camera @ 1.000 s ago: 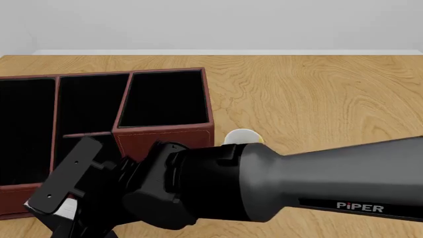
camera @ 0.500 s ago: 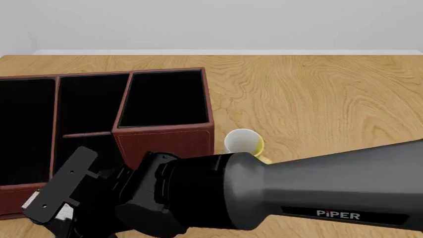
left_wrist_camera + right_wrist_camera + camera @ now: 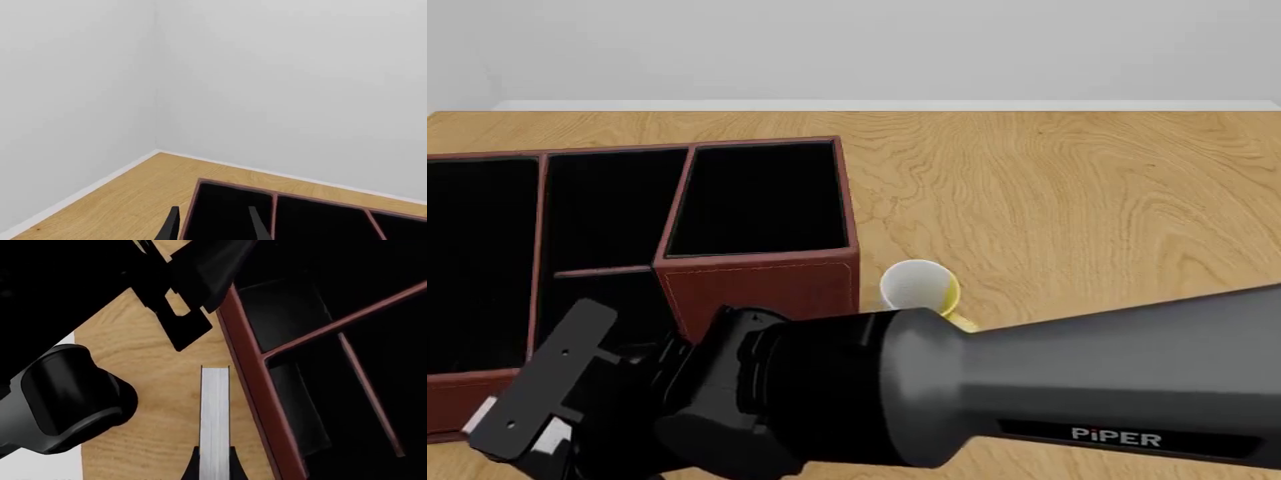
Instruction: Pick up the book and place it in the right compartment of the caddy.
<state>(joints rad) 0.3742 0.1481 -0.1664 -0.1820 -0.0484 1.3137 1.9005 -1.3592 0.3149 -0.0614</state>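
Note:
My right gripper [image 3: 215,467] is shut on the book [image 3: 215,410], which shows edge-on as a white page strip between the two black fingertips. The book hangs over bare table just outside the front wall of the caddy [image 3: 257,390]. In the front view the caddy [image 3: 761,285] stands at the left, with its tall right compartment [image 3: 761,200] open and empty. My right arm [image 3: 1028,390] crosses low to the bottom left, and its fingers are hidden there. My left gripper [image 3: 213,230] is open and empty on the near side of the caddy.
A white-and-yellow mug [image 3: 918,288] stands on the table just right of the caddy's tall front wall, close behind my right arm. Part of the left arm [image 3: 67,400] shows in the right wrist view beside the book.
My right arm has dropped lower and shifted toward the near left edge with the book, uncovering the mug. In the last half second it has barely moved.

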